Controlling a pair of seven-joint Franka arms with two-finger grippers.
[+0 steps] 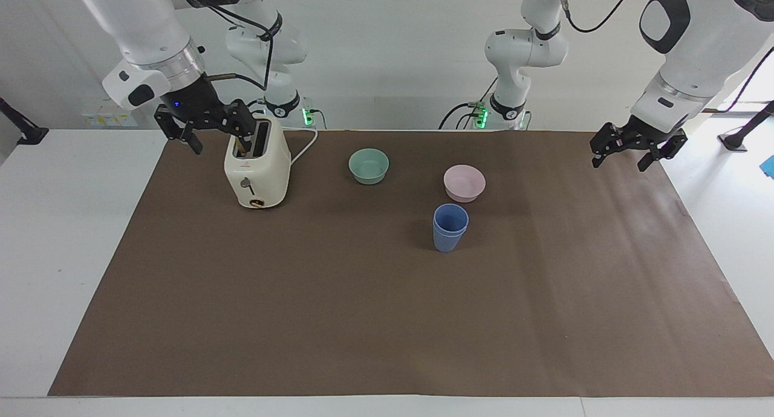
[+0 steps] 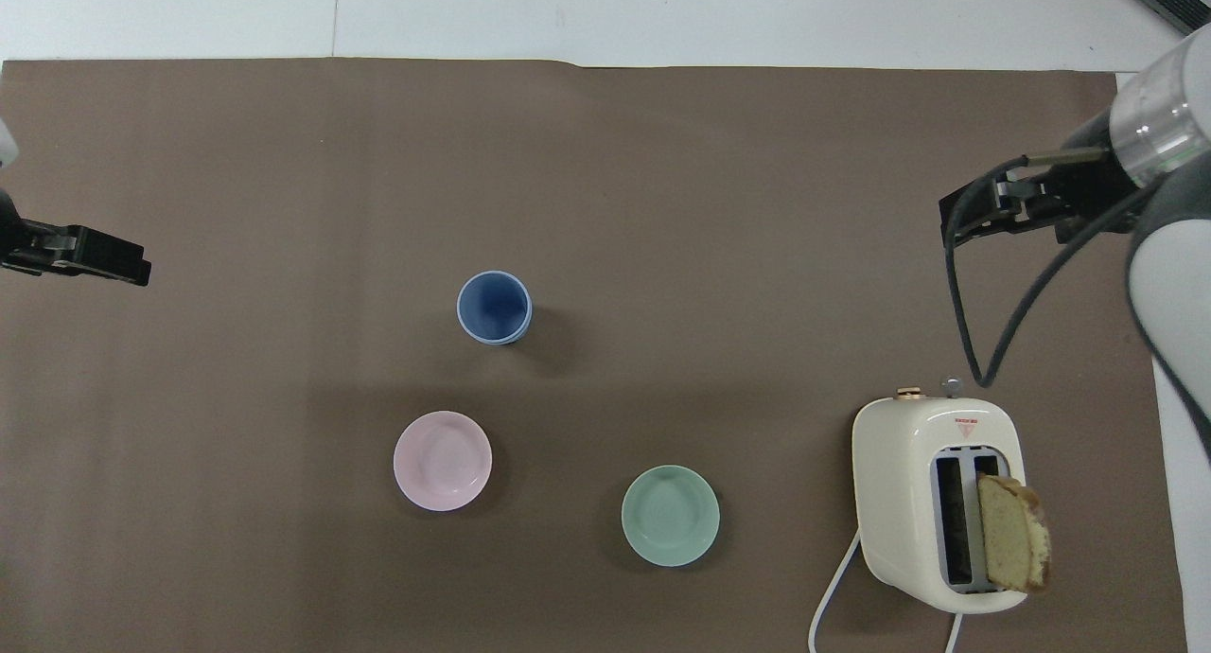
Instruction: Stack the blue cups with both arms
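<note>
The blue cups (image 1: 450,226) (image 2: 494,308) stand upright on the brown mat (image 1: 363,320), one nested inside the other, with two rims showing. They sit a little farther from the robots than the pink bowl (image 1: 464,182). My left gripper (image 1: 621,161) (image 2: 90,255) hangs open and empty over the mat's edge at the left arm's end. My right gripper (image 1: 211,136) (image 2: 1003,208) is raised, open and empty, beside the toaster (image 1: 257,172) at the right arm's end. Neither gripper touches the cups.
A cream toaster (image 2: 932,502) holds a slice of bread (image 2: 1012,530), its white cord trailing toward the robots. The mint-green bowl (image 1: 369,165) (image 2: 670,516) and the pink bowl (image 2: 442,461) lie nearer to the robots than the cups. The bases of my two white arms (image 1: 514,72) stand at the table's robot end.
</note>
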